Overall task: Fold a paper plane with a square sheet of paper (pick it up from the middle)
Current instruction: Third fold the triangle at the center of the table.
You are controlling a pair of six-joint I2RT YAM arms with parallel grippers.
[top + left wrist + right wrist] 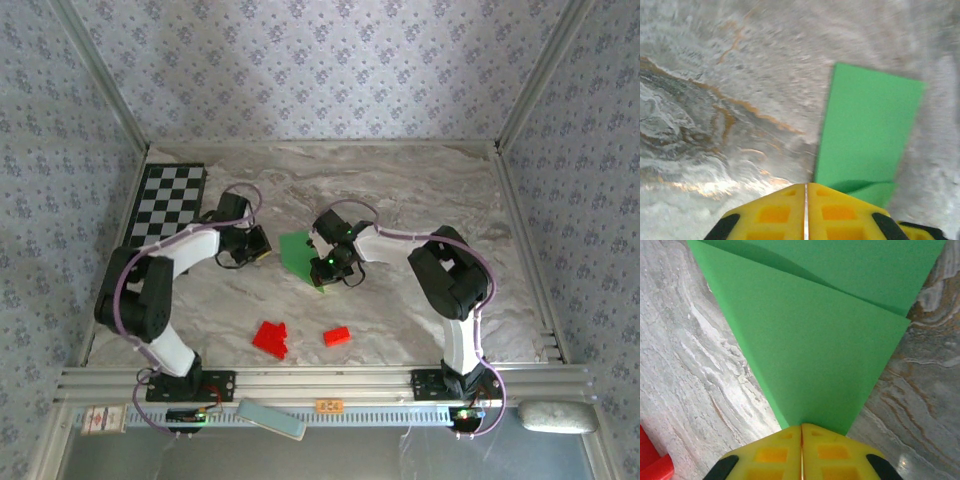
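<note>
Orange tag [329, 405] on the front rail: too small to read. Green paper [298, 255] [865, 135] [815, 350], folded to a point, lies mid-worktop [400, 190] with open surface all round. Right claw [330, 268] [801, 427] pressed together at its pointed corner. Left claw [262, 245] [806, 186] pressed together just beside it. Both arms bent inward.

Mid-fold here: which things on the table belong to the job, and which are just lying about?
For the job: the partly folded green paper sheet.
Lying about: the red block cluster, the single red block, the checkered board.
</note>
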